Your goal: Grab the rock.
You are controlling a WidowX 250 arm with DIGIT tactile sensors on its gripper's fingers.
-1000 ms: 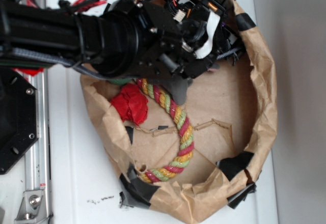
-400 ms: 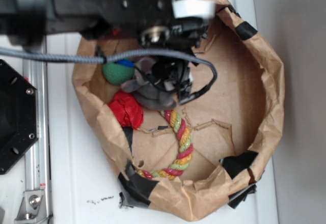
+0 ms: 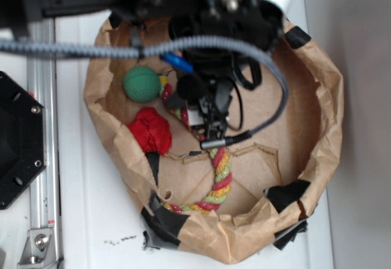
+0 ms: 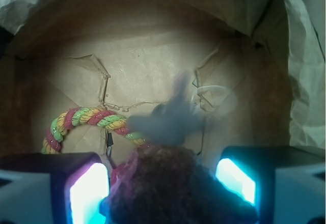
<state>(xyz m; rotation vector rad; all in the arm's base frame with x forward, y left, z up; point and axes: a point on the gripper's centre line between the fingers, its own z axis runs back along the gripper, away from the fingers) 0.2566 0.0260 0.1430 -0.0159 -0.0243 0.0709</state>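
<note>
Claw (image 4: 160,183) hung high inside the brown paper bag (image 3: 317,98), fingers (image 4: 86,191) spread apart, one glowing pad on each side of the wrist view. Rock (image 4: 168,183) filled the gap between them at 6 o'clock of that frame: dark, bumpy, brownish lump, partly cut by the bottom edge. The pads touched it on both sides, so it was clamped.

Just past the rock toward 12 o'clock lay a grey plush toy (image 4: 173,119), blurred. Rope ring (image 4: 89,119), red/yellow/green, curved off to 9 o'clock on the bag floor.

Exterior view: arm and its grey cable (image 3: 201,43) covered the top half of the bag, claw (image 3: 204,113) near the middle. Rock was hidden there under the arm. Green ball (image 3: 142,84) sat at 10 o'clock inside the bag, red crumpled wad (image 3: 151,130) just below it, near the bag wall at 9 o'clock. Rope ring (image 3: 219,177) ran from under the claw down toward 6 o'clock. Bag sat on a white tabletop (image 3: 91,220), black tape patches (image 3: 284,195) on its rim.
</note>
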